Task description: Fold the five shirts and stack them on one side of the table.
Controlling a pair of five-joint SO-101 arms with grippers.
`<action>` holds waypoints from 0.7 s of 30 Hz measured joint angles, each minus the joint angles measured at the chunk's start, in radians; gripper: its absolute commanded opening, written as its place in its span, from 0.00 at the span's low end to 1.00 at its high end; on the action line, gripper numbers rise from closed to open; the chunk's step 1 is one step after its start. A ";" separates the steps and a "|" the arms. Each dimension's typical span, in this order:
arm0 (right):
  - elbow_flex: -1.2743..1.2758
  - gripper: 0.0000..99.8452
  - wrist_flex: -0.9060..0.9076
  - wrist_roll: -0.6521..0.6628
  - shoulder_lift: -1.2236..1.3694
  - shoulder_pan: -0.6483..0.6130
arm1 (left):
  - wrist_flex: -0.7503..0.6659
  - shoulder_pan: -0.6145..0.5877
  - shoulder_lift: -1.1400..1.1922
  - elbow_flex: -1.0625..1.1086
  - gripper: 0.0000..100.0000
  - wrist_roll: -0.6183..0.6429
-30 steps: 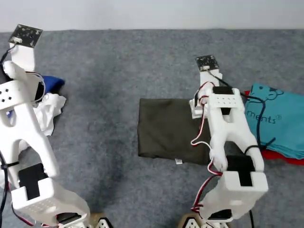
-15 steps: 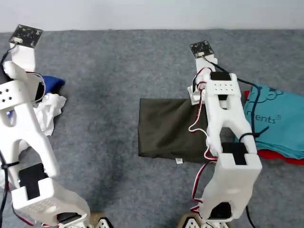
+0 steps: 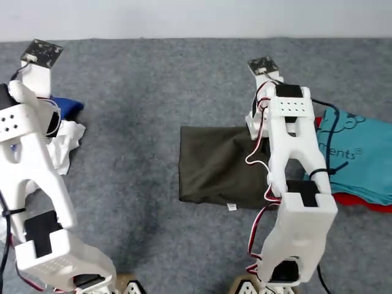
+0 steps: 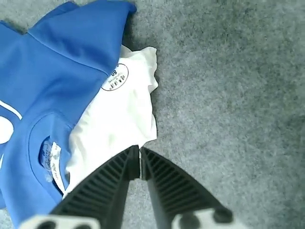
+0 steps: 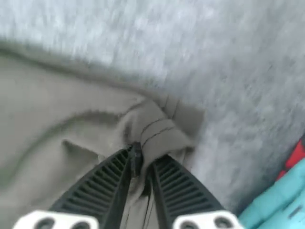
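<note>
Black and ribbed, the right gripper (image 5: 145, 156) has its jaws clamped on a bunched corner of the olive shirt (image 3: 214, 168), the cloth rucked into a small fold between them. That shirt lies folded into a rough rectangle at the middle of the grey table (image 3: 135, 86), with the pinched corner on its far edge at the right end, under the right arm's wrist. Just beside it toward the right edge, a teal shirt (image 3: 358, 153) rests on top of a red shirt (image 3: 370, 203), of which a thin strip shows along the near side. Across the table, well apart from these, the left gripper (image 4: 139, 153) has its jaws pressed together, with the tips above the edge of a crumpled white shirt (image 4: 124, 109), clear of the cloth. A blue shirt (image 4: 52, 71) lies against the white one, partly overlapping it, at the far left of the table.
</note>
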 measured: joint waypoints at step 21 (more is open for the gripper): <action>-0.107 0.15 0.434 0.002 -0.094 0.002 | 0.000 0.000 0.000 0.000 0.01 0.000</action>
